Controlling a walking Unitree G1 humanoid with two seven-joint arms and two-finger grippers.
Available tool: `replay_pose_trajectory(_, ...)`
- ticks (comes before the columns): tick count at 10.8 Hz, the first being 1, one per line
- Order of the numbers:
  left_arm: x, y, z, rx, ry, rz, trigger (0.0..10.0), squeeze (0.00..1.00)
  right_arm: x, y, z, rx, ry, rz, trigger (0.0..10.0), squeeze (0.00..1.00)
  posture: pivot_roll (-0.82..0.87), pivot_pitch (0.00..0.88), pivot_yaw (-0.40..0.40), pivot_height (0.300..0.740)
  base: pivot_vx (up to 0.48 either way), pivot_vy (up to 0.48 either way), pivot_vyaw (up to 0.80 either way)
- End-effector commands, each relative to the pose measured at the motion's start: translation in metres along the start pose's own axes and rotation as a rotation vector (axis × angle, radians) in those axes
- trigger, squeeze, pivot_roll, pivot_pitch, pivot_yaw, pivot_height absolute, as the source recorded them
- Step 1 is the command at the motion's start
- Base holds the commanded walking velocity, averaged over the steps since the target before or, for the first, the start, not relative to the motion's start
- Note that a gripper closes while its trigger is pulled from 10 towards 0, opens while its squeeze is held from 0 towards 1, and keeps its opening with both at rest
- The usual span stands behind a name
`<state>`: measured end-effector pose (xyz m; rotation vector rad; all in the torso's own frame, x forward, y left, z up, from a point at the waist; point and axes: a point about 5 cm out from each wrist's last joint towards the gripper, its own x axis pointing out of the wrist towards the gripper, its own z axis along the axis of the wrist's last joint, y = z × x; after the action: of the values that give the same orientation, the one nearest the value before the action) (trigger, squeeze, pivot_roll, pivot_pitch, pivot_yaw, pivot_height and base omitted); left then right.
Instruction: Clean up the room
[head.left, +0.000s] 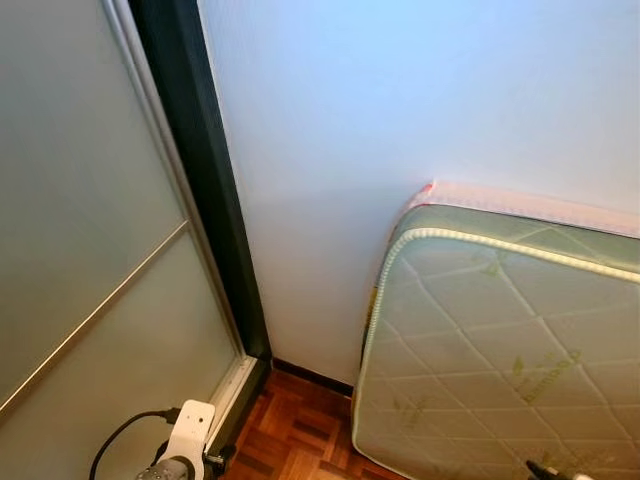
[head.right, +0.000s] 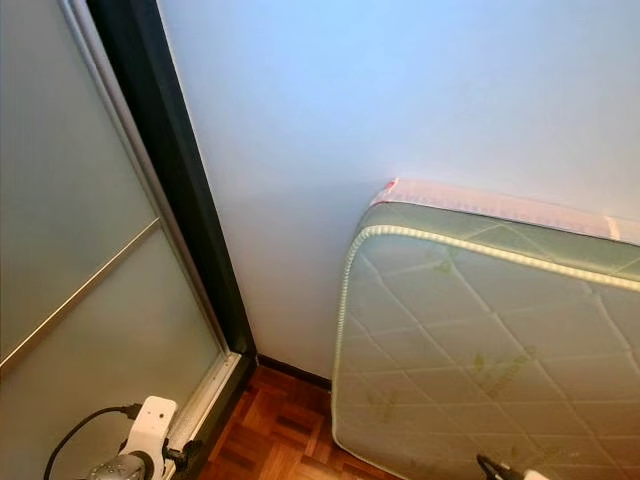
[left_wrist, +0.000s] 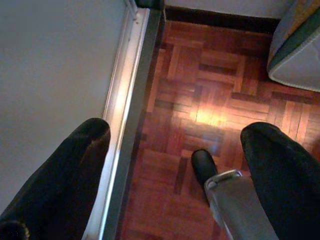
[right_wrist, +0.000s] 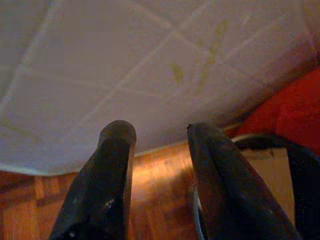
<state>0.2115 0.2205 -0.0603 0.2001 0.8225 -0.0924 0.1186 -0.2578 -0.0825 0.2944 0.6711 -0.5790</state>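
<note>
A quilted mattress (head.left: 500, 350) leans on the wall at lower right, nearest my right claw (right_wrist: 155, 170); both it and my left claw (left_wrist: 175, 170) hang apart, empty.

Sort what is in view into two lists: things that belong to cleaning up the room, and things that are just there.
Belongs to the job:
- left gripper, jaws open above the parquet floor
- right gripper, jaws apart, near the mattress
- the mattress, standing on edge against the wall, possibly something to tidy

Just there:
- frosted sliding door
- dark door frame
- floor track
</note>
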Motion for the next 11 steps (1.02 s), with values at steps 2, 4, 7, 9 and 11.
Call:
replay_pose_trajectory(2,-0.002,0.002,-0.009,0.010,0.035,-0.004,10.0,0.00,0.003,0.007,-0.003,-0.043,0.064,0.049,10.0,0.00,0.01,0.000,0.045,0.740,0.000,0.000,0.00)
replay_pose_trajectory(4,-0.003,0.000,-0.014,-0.006,0.057,-0.018,10.0,0.00,0.002,0.008,-0.011,-0.084,0.147,0.045,10.0,0.00,0.01,0.000,0.064,0.740,0.000,0.000,0.00)
replay_pose_trajectory(7,-0.007,0.009,-0.021,-0.095,0.074,0.012,10.0,0.00,-0.001,0.023,-0.022,-0.177,0.218,0.156,10.0,0.00,0.04,0.000,0.019,0.740,0.000,0.000,0.00)
replay_pose_trajectory(9,-0.006,0.007,-0.022,-0.137,0.074,0.030,10.0,0.00,0.005,0.035,-0.014,-0.229,0.217,0.213,10.0,0.00,0.13,0.000,-0.011,0.740,0.000,0.000,0.00)
replay_pose_trajectory(11,-0.006,0.004,-0.025,-0.160,0.089,0.028,10.0,0.00,0.001,0.023,-0.018,-0.231,0.216,0.211,10.0,0.00,0.13,0.000,-0.018,0.740,0.000,0.000,0.00)
